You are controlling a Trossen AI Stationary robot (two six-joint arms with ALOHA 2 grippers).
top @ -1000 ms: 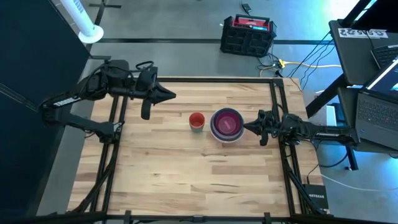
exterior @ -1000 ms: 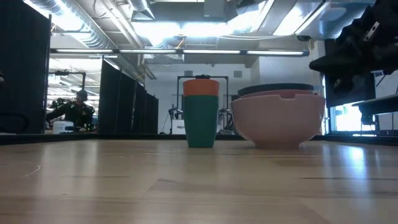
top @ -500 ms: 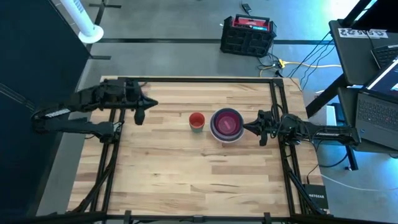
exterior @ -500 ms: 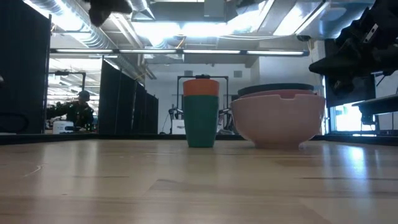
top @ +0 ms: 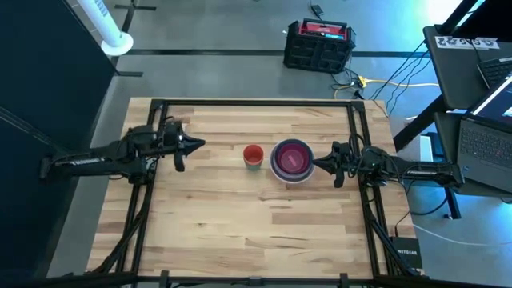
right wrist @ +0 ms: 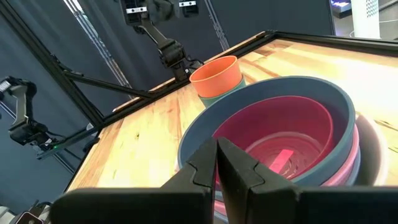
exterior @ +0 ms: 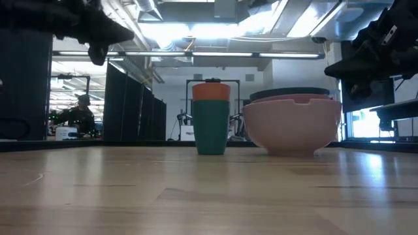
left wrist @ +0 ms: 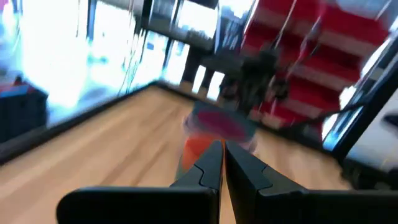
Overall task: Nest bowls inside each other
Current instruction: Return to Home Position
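A stack of nested bowls rests on the table right of centre. It has a pale pink bowl outside, a blue one within it and a hot pink one innermost. Just left of the stack stands a teal cup with an orange cup nested in it. My right gripper is shut and level at the stack's right side. At the table's left my left gripper is shut on nothing and points level toward the cups, well short of them. My right gripper's shut fingertips stand level against the right side of the stack, at the blue bowl's rim. Whether they touch it, I cannot tell.
Black frame rails run along the table's left and right sides. Bare wood fills the near half. Beyond the far edge a red-and-black case stands on the floor, with laptops off to the right. A person sits far behind.
My left gripper has come down from high over the table's far left and drawn back toward the left edge. It has levelled out and stayed shut. The bowls, the cups and my right gripper have kept still.
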